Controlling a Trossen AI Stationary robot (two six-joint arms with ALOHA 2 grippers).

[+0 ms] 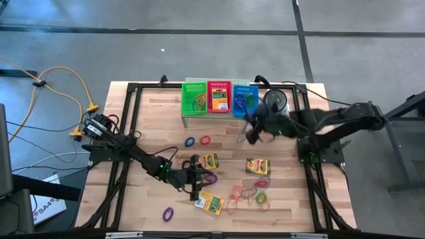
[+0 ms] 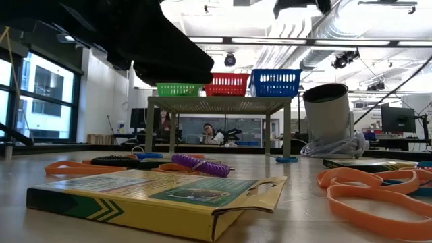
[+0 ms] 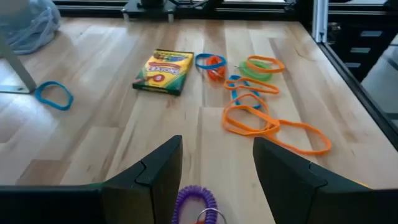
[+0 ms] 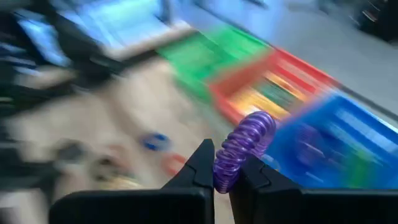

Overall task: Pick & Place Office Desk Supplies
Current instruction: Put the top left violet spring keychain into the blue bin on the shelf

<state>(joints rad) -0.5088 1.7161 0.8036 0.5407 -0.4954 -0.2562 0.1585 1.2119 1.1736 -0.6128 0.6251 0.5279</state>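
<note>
Two fingers of the right gripper pinch a purple coil band near the blue basket, likely for dropping in. Left gripper, spread, hovers over another purple coil on the table, apparently to grasp it.

Green basket, red basket, blue basket in row on pale mesh stand. Crayon boxes yellow with green chevron stripes; another yellow-green box. Purple coiled band between black fingers of right gripper. Orange bands, green band, blue band. Light wood-grain table. Silvery tin.
</note>
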